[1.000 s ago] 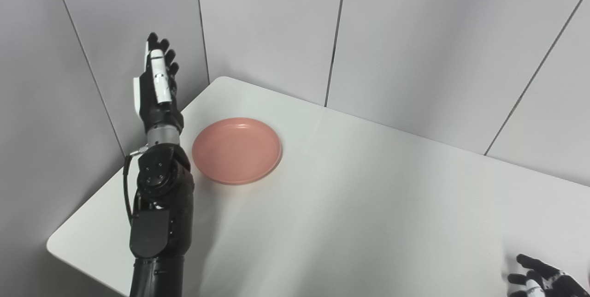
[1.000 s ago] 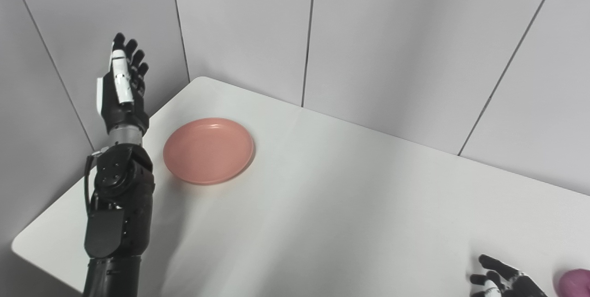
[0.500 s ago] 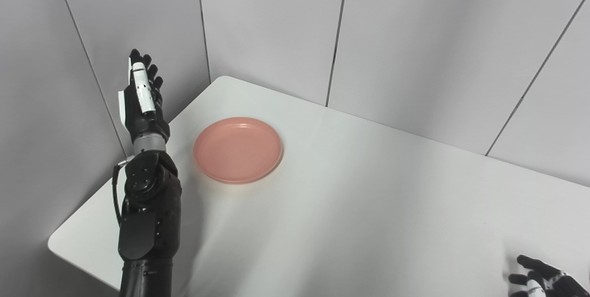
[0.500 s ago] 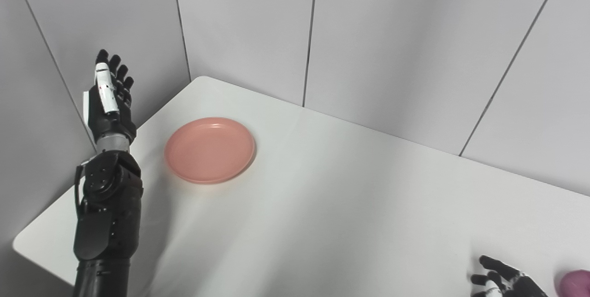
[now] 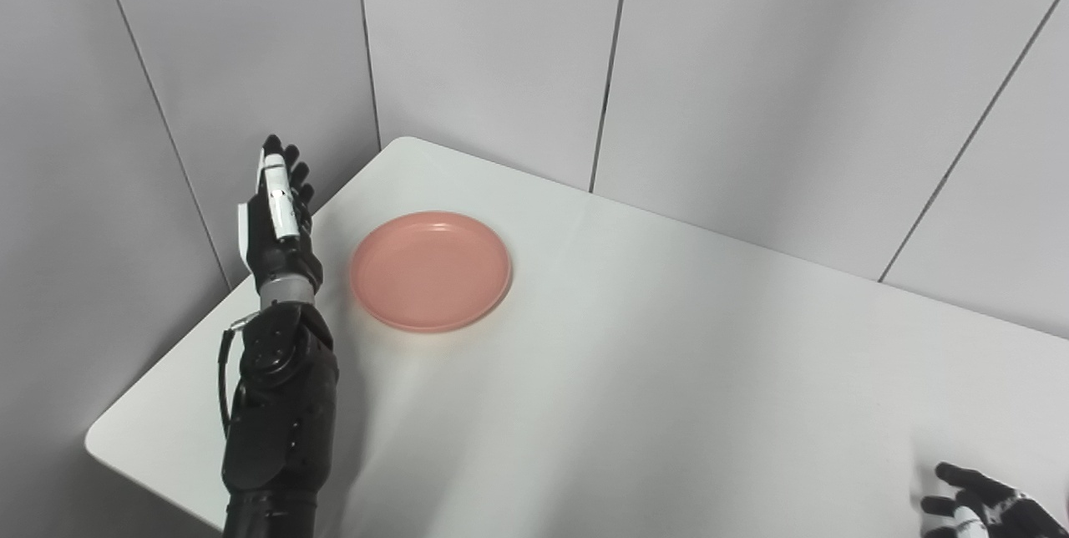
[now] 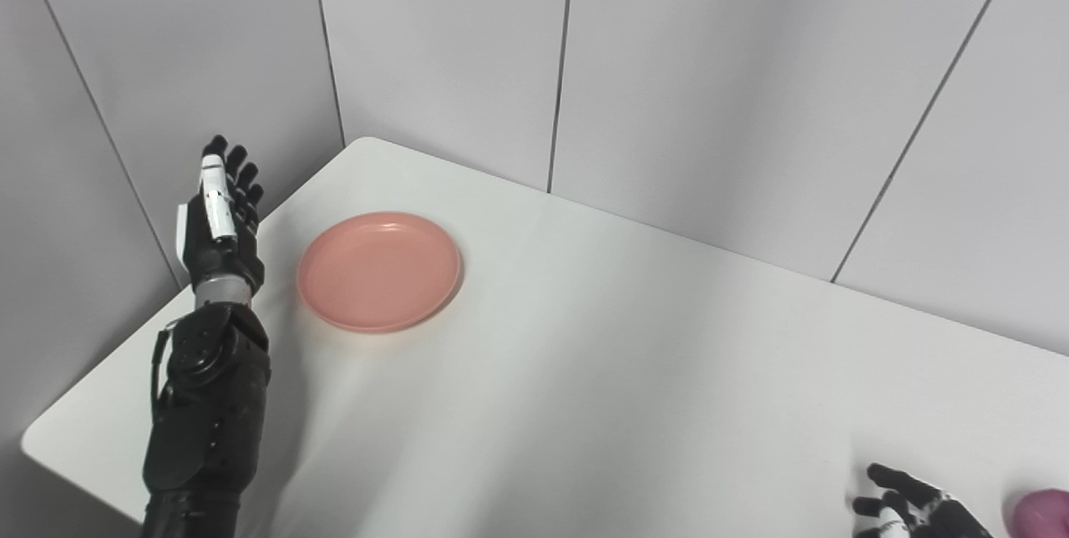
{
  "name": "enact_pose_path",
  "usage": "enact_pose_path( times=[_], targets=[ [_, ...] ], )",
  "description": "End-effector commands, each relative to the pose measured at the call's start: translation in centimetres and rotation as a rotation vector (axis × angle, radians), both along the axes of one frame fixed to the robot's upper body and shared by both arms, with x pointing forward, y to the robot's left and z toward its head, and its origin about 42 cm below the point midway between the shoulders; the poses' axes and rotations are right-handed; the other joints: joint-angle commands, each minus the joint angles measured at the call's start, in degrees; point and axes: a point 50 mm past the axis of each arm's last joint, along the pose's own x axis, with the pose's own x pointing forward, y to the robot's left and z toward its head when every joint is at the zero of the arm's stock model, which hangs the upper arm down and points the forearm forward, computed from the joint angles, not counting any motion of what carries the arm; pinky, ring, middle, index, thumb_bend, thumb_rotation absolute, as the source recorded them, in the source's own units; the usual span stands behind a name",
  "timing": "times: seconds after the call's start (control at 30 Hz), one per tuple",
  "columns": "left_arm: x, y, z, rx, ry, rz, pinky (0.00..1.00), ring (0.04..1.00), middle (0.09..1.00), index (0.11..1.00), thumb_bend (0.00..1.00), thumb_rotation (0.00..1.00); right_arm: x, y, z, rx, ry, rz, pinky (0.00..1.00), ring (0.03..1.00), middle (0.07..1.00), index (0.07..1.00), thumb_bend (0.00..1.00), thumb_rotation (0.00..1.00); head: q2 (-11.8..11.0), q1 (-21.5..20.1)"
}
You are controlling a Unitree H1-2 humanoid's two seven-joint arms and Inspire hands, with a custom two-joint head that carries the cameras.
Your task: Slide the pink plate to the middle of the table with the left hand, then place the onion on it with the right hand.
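The pink plate point(image 5: 431, 271) lies flat near the far left corner of the white table point(image 5: 668, 371). My left hand point(image 5: 278, 220) stands edge-on just left of the plate, fingers straight and pointing forward, open and holding nothing, a small gap from the rim. The purple onion point(image 6: 1040, 513) shows only in the right eye view, at the bottom right corner, partly cut off. My right hand point(image 6: 914, 509) rests low beside it on the left, fingers spread, open, apart from the onion.
Grey wall panels point(image 5: 752, 62) close in the table on the far side and the left. The table's left corner edge point(image 5: 92, 442) is near my left forearm.
My left hand has come down from its raised position, swinging left and then back to just left of the plate's rim. The plate, onion and right hand have not moved.
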Motion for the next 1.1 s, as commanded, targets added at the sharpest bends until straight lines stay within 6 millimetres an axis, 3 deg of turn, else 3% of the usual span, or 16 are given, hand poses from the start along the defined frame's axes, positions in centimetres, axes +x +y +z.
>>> enact_pose_path(
  times=[0.0, 1.07],
  targets=[
    [0.3, 0.1, 1.2, 0.029, -0.046, -0.019, 0.99, 0.974, 0.967, 0.950, 0.34, 1.00, 0.4, -0.3, 1.0, -0.018, -0.059, 0.006, 0.34, 0.501, 0.632, 0.516, 0.46, 0.00, 0.08, 0.01],
    [0.0, -0.6, -2.8, -0.063, 0.024, -0.099, 1.00, 1.000, 1.000, 0.996, 0.33, 1.00, 0.5, -0.4, 1.0, -0.012, -0.061, 0.014, 0.34, 0.506, 0.631, 0.512, 0.46, 0.00, 0.10, -0.62]
  ],
)
